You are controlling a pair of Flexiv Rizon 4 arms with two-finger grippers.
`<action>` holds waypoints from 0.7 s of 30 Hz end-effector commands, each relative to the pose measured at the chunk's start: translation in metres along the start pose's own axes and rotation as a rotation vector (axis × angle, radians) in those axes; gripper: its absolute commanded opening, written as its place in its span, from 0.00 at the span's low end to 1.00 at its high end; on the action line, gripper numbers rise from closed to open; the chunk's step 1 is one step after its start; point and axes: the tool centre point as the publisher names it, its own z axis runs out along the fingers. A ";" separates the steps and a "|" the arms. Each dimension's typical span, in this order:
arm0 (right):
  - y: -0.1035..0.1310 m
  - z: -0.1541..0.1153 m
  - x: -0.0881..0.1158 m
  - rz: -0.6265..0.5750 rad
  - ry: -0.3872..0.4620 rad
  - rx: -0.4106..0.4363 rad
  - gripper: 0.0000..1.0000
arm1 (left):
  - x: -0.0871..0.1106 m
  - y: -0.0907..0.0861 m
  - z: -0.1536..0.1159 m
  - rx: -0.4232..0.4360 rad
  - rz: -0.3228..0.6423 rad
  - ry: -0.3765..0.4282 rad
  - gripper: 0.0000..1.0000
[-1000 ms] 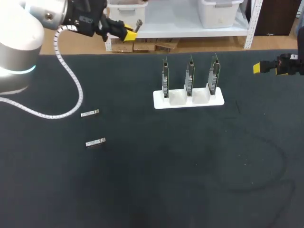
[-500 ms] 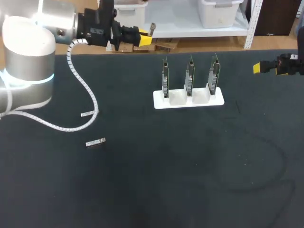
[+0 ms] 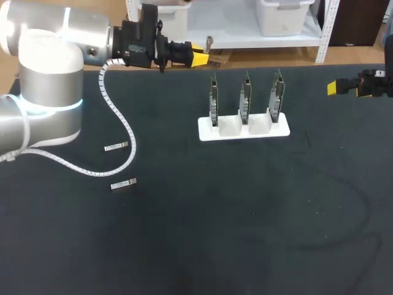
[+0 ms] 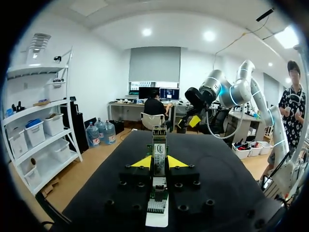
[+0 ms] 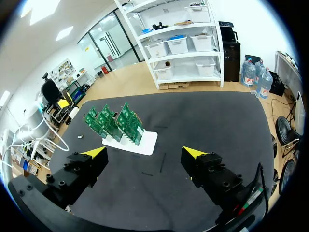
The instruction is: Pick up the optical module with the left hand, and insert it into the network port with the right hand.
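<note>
My left gripper (image 3: 198, 58) hangs over the table's far edge, left of the boards, shut on a slim metal optical module (image 3: 209, 42) that sticks out past its yellow tips. In the left wrist view the module (image 4: 159, 145) stands upright between the two fingers of that gripper (image 4: 159, 162). Three green network boards (image 3: 245, 97) stand in a white holder (image 3: 244, 129) at the far middle. My right gripper (image 3: 341, 86) is at the far right edge, open and empty; in its own view the gripper (image 5: 145, 155) has its fingers wide apart, with the boards (image 5: 115, 123) ahead of it.
Two more optical modules lie on the black mat at the left, one (image 3: 115, 147) farther back and one (image 3: 123, 184) nearer the front. The left arm's white cable (image 3: 126, 138) droops over the mat beside them.
My left arm has swung to the right along the far edge, carrying the module closer to the boards. The right arm has stayed where it was.
</note>
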 end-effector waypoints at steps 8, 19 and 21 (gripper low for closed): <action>0.001 0.000 0.000 0.001 -0.001 0.004 1.00 | 0.009 0.000 0.006 0.022 -0.001 -0.089 0.00; 0.001 0.000 0.000 0.001 -0.001 0.004 1.00 | 0.008 -0.005 0.016 0.056 -0.021 -0.112 0.00; 0.001 0.000 0.000 0.001 -0.001 0.004 1.00 | 0.008 -0.005 0.017 0.058 -0.023 -0.113 0.00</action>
